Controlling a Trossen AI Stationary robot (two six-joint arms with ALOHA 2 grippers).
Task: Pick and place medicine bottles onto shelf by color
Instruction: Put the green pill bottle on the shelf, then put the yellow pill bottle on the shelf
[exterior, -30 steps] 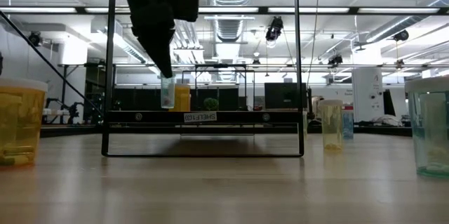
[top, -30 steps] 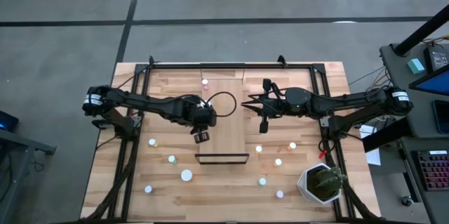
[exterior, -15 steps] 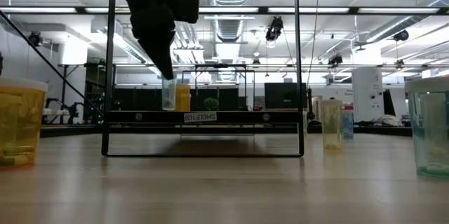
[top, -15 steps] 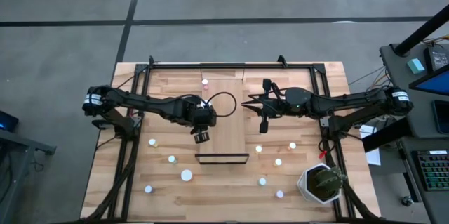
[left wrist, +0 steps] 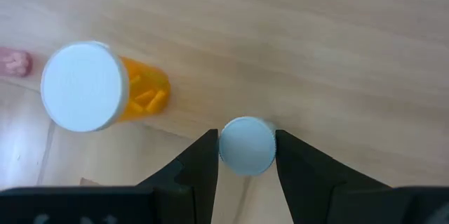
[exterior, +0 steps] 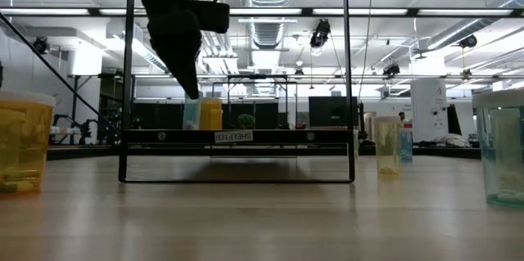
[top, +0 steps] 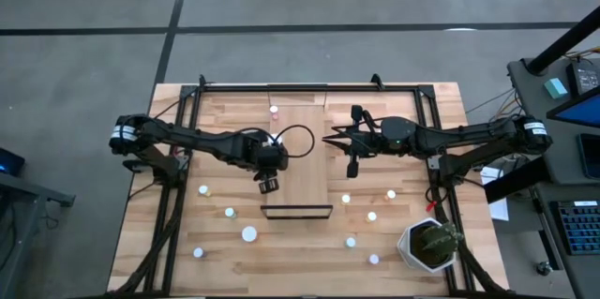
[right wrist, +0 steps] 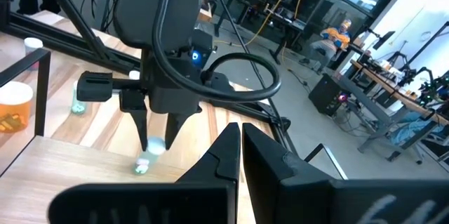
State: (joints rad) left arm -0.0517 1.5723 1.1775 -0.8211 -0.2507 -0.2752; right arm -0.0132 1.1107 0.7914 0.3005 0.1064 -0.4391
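While the right end effector (top: 351, 170) waits pressed together, the left end effector (left wrist: 245, 155) clamps a pale bottle (left wrist: 246, 145) above the shelf (top: 305, 149), probably to place it beside the orange bottle (left wrist: 95, 88).

Bottles around the shelf

The shelf (top: 300, 158) lies mid-table (top: 225, 116), with bottles on both sides and a plant (top: 430, 244) at the right front corner.

A potted green plant (top: 430, 244) is sitting at a corner of the slatted wooden counter (top: 216, 116). Beyond it, a grey floor (top: 309, 18) is showing, and a person in orange (right wrist: 337, 33) is sitting in the workshop behind.
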